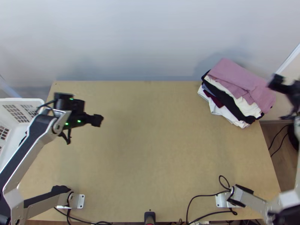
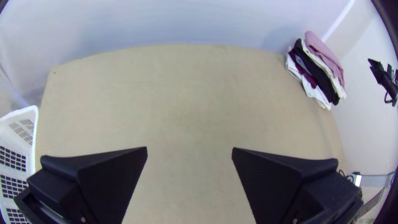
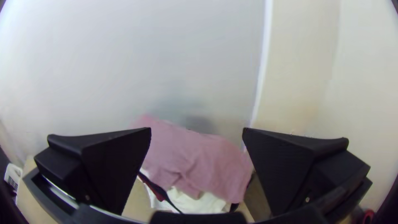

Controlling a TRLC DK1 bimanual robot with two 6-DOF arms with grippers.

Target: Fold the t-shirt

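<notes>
Folding looks done, or as good as done. The pink cloth, likely the t-shirt, lies folded in a compact block on top of a pile of clothes at the far right corner of the surface. Its near edge is a bit uneven, with a lower flap showing over a cream layer; black, dark red and white layers sit beneath. Right end effector: wide, nothing between its fingers, held up just beside the pile at its right. Left end effector: also wide and holding nothing, above the left part of the surface, near the white basket at the left edge. My reading: the step in hand is the finish, cloth stacked and let go. Next move calls for the right arm to draw clear of the pile without brushing the top layer, then both arms to rest. Pile leans toward the right edge; a knock there could slide the pink cloth off. Can't tell what the basket holds.
</notes>
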